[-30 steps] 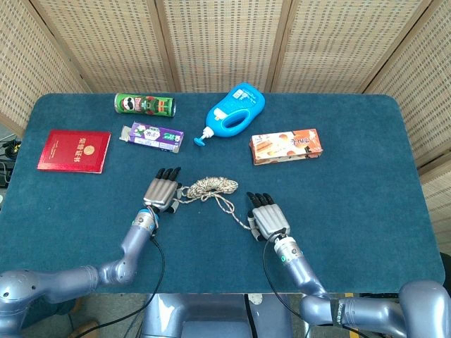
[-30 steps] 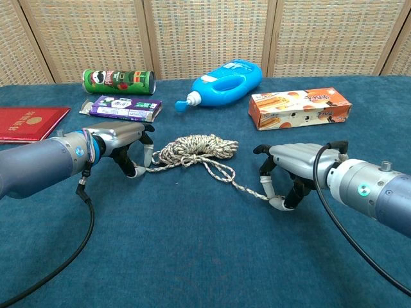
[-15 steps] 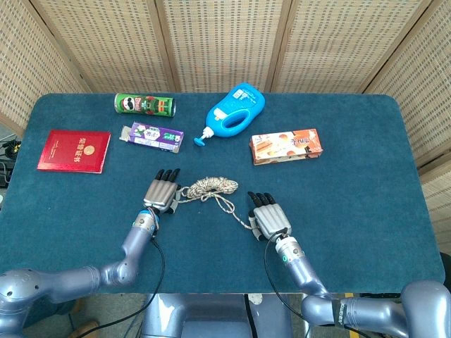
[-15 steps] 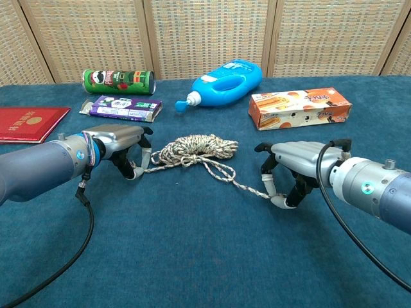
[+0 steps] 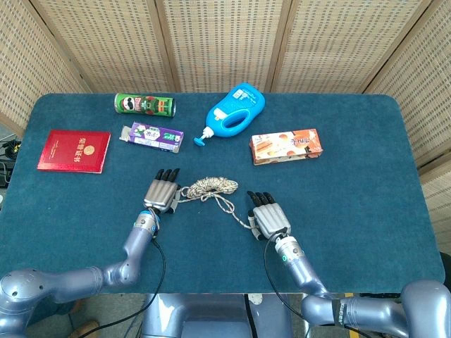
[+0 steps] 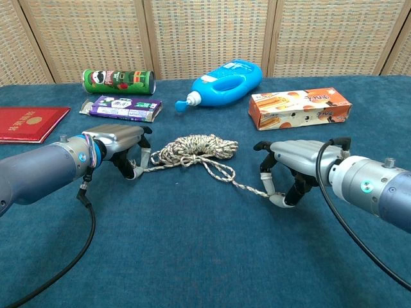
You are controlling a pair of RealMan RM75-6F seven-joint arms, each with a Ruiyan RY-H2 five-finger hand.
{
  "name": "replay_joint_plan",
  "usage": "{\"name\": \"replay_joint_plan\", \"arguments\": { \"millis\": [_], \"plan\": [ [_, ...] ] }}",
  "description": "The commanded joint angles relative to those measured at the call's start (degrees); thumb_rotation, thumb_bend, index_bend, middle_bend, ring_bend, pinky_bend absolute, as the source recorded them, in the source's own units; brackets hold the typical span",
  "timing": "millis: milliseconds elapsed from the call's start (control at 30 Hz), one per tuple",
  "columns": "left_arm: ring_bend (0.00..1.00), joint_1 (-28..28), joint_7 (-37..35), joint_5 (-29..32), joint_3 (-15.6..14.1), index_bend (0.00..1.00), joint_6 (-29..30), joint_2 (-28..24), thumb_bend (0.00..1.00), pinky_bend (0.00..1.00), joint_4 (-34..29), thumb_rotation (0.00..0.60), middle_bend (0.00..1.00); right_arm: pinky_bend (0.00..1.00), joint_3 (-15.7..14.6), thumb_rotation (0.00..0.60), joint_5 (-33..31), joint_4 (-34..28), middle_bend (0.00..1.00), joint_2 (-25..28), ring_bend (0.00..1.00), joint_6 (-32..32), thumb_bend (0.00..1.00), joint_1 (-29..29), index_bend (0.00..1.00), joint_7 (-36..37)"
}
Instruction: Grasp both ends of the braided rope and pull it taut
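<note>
Rope: we see the braided rope [image 6: 196,149], cream flecked with darker strands, bunched in a loose coil at the middle of the tabletop [image 6: 192,256], between the two hands. One strand runs left out of the coil and another trails right and toward the near edge, both lying slack on the cloth.
Rope in head view: the coil [image 5: 211,186] sits below the blue bottle, its tail angling down to the right.
Left hand: our left hand [image 6: 125,149] is metallic grey with dark fingertips, fingers curled downward; it pinches the rope's left end low against the cloth.
Right hand: our right hand [image 6: 292,172] is arched over the rope's right end, fingers bent down with the pale thumb tip meeting the strand, so it holds that end.
Hands from above: the left hand [image 5: 161,191] and right hand [image 5: 268,215] lie knuckles-up on either side of the coil.
Tabletop: a dark teal, felt-like cloth with a fine nap.
Bottle: a glossy blue plastic bottle [image 6: 225,82] with a handle loop lies on its side.
Box: a flat orange cardboard box [image 6: 300,107] lies to the right.
Can: a green cylindrical can [image 6: 119,81] lies on its side at the back left.
Packet: a purple foil packet [image 6: 121,108] lies just in front of the can.
Booklet: a red booklet [image 6: 29,123] lies flat at the far left.
</note>
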State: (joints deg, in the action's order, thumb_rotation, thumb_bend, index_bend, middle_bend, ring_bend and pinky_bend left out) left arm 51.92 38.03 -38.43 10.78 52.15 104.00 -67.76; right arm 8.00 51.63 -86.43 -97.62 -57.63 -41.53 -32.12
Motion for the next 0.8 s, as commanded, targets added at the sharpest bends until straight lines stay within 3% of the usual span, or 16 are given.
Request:
{"name": "replay_joint_plan", "arguments": {
  "millis": [33, 800],
  "plan": [
    [0.00, -0.21, -0.09, -0.65, 0.04, 0.80, 0.69, -0.08, 0.48, 0.00, -0.04, 0.600, 0.00, 0.04, 0.05, 0.600, 0.01, -0.01, 0.00, 0.10, 0.00, -0.03, 0.44, -0.01, 0.67, 0.05],
    [0.00, -6.45, -3.76, -8.26, -2.67, 0.83, 5.26, -11.43, 0.48, 0.00, -3.47, 0.600, 0.00, 0.04, 0.35, 0.600, 2.07, 3.00, 0.00, 4.23, 0.00, -3.29, 0.44, 1.22, 0.67, -0.93]
  ]
}}
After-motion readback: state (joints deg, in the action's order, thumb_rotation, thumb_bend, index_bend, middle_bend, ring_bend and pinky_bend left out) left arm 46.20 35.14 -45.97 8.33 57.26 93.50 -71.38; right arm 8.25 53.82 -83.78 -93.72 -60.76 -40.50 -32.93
